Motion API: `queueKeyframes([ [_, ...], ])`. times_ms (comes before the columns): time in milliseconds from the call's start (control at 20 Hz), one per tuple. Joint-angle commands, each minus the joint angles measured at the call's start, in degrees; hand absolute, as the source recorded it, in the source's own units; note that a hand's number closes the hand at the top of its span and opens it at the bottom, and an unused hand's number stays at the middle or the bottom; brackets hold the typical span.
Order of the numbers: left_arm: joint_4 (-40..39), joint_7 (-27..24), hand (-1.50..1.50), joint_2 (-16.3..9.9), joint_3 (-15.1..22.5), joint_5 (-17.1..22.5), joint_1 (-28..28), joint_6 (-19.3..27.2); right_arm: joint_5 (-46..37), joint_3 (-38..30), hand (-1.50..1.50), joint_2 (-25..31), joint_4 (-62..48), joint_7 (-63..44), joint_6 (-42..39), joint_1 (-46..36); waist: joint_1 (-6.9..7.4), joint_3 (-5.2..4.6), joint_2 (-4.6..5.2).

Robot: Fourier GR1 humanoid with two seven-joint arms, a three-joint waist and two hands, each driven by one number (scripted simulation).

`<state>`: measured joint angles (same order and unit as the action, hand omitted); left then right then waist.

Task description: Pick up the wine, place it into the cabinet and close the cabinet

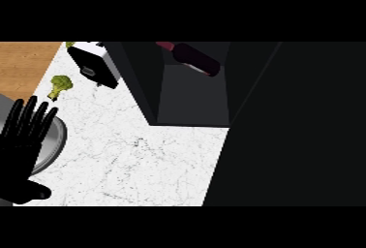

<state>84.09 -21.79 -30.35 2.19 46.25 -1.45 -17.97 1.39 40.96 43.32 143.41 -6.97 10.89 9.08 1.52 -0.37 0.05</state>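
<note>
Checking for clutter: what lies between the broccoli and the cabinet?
In the head view, a black-and-white appliance stands between the broccoli and the cabinet.

The wine point(194, 59) lies inside the dark cabinet point(193, 104) at twelve o'clock, its open door point(293, 131) filling three o'clock. At nine o'clock the left hand point(22, 145) rests open (fingers point(32, 114) straight) over a grey plate point(53, 145). Broccoli point(60, 86) and a toaster point(97, 63) sit at eleven o'clock on the white worktop point(136, 164).
</note>
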Motion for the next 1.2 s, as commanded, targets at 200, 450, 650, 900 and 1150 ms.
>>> queueKeyframes([
  [200, -1.4, 2.4, -1.5, -1.6, -1.5, 1.9, 2.2, -1.1, 4.5, 7.0, 1.5, -12.6, 2.9, -9.4, 0.5, -9.8, 1.7, -0.13, 0.42],
  [450, -2.2, 2.1, -1.5, -1.8, -1.9, 1.8, 3.3, -2.4, 6.0, 5.4, 1.5, -19.9, -3.1, -14.4, 1.8, -17.6, 2.36, -0.16, 0.58],
  [650, -3.2, 2.6, -1.5, -1.9, -1.9, 2.1, 3.9, -3.4, 5.9, 3.2, 1.5, -27.6, -11.2, -20.3, 2.3, -29.2, 2.51, -0.16, 0.46],
  [900, -5.6, 1.4, -1.5, -4.1, -4.9, 2.8, 2.2, -6.7, 3.5, -0.3, 1.5, -41.7, -22.8, -32.2, 6.3, -47.5, 1.3, -0.04, -0.07],
  [1150, -7.4, 2.0, -1.5, -2.9, -5.4, 3.2, 3.3, -7.1, 8.9, -4.7, 1.5, -43.1, -40.9, -25.6, 10.9, -61.8, 0.54, 0.23, 0.25],
])
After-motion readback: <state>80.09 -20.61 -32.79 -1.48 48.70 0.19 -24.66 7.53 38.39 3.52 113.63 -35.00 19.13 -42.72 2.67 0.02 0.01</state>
